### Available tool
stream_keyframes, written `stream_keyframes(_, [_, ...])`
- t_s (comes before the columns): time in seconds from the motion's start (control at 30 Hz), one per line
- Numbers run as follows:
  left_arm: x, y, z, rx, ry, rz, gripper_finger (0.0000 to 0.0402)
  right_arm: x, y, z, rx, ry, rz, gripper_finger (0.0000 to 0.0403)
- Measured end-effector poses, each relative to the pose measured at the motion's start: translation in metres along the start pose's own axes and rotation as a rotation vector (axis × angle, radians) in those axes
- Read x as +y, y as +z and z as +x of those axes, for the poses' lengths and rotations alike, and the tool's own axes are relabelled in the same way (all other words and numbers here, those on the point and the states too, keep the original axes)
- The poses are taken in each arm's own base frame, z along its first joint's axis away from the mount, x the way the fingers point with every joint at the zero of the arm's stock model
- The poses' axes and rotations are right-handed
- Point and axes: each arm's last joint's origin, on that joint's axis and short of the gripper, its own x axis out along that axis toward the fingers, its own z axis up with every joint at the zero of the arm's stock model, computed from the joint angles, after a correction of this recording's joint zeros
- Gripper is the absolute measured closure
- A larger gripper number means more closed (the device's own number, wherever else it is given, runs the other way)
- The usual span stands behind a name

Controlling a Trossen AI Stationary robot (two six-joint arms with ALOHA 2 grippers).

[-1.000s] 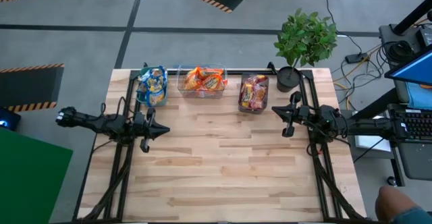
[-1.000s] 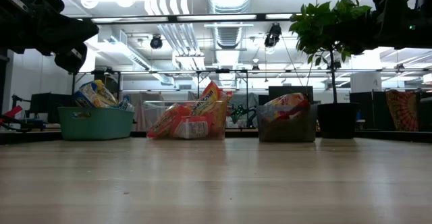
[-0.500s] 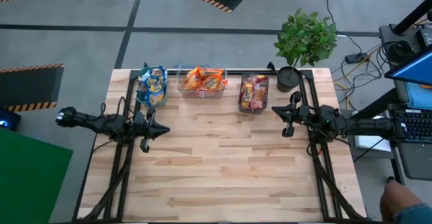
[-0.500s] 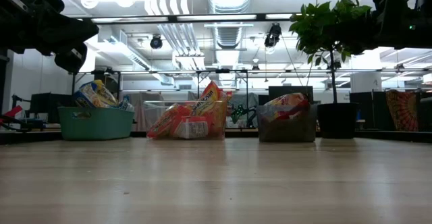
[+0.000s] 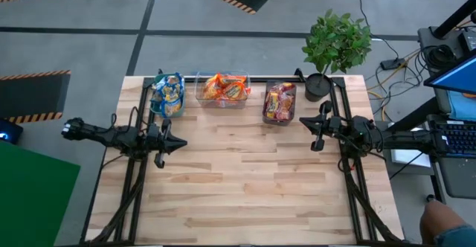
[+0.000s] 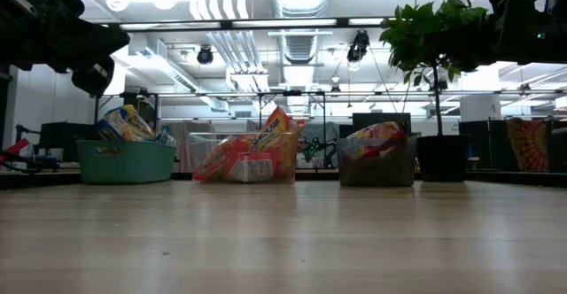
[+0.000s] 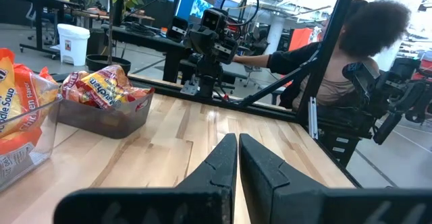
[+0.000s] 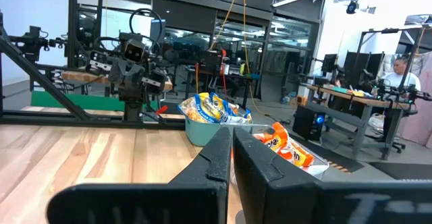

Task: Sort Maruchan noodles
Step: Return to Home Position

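I am hovering my left gripper (image 5: 181, 145) at the high view's middle left and my right gripper (image 5: 303, 119) at middle right, both clenched on nothing. To home well, I am judging slow, level travel best, clear of the upper row: Maruchan noodles (image 5: 223, 88) sorted into the teal bin (image 6: 124, 163), clear bin (image 5: 222, 106) and grey bin (image 6: 376, 172).

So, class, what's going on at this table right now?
Sorting looks finished. The blue-and-yellow crinkly noodle packets sit in the teal plastic bin, orange packets in the clear bin, red packets in the dark grey bin. The left gripper and right gripper hang over the wooden table's sides, fingers shut, holding nothing.
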Motion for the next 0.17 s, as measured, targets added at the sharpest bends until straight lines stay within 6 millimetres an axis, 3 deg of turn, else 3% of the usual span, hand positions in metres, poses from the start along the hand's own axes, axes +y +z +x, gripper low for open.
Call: stream_keyframes(0.17, [0.0000, 0.0000, 0.0000, 0.000, 0.000, 0.000, 0.0402, 0.0000, 0.0000, 0.0000, 0.000, 0.000, 0.000, 0.0394])
